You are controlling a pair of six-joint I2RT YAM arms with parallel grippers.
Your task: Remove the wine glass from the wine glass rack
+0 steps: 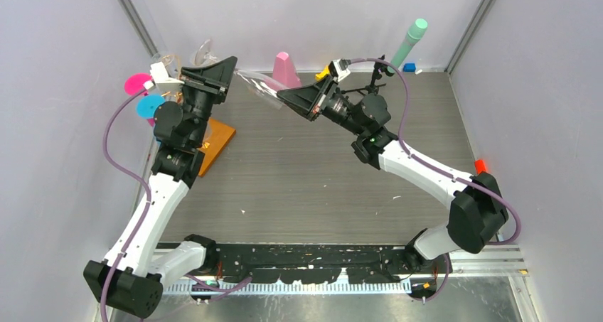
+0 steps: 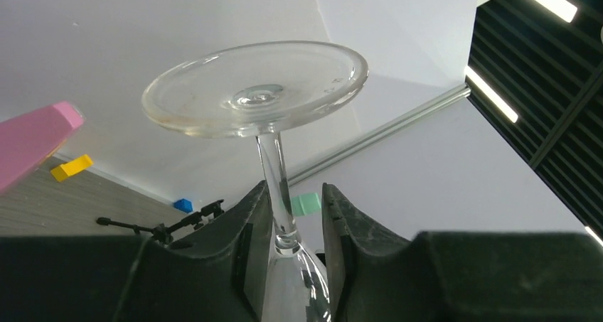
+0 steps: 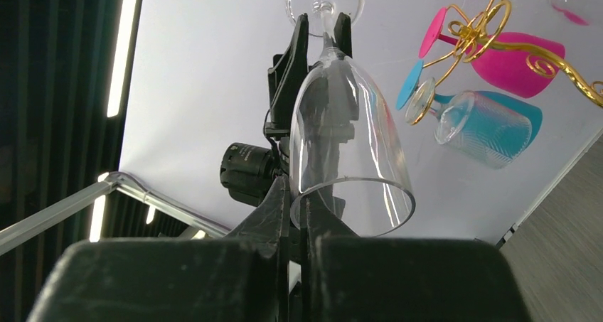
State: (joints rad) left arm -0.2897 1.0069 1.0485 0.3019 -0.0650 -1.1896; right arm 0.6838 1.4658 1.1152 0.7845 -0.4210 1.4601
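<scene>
A clear wine glass (image 1: pixel 257 86) lies tilted in the air between my two grippers, off the rack. My left gripper (image 1: pixel 229 67) is open around its stem (image 2: pixel 274 173), just below the foot; the stem touches one finger, with a gap to the other. My right gripper (image 3: pixel 297 208) is shut on the rim of the bowl (image 3: pixel 348 137), the glass wall pinched between its fingers. The gold wire rack (image 3: pixel 498 23) stands on its orange wooden base (image 1: pixel 219 141) behind the left arm. A pink glass (image 3: pixel 523 62) and a blue glass (image 3: pixel 491 119) hang on it.
A pink block (image 1: pixel 286 70), a yellow block (image 1: pixel 323 72) and a small blue block (image 1: pixel 409 67) lie along the back wall. A black tripod with a mint-green tube (image 1: pixel 410 39) stands back right. A small red object (image 1: pixel 481 165) sits by the right wall.
</scene>
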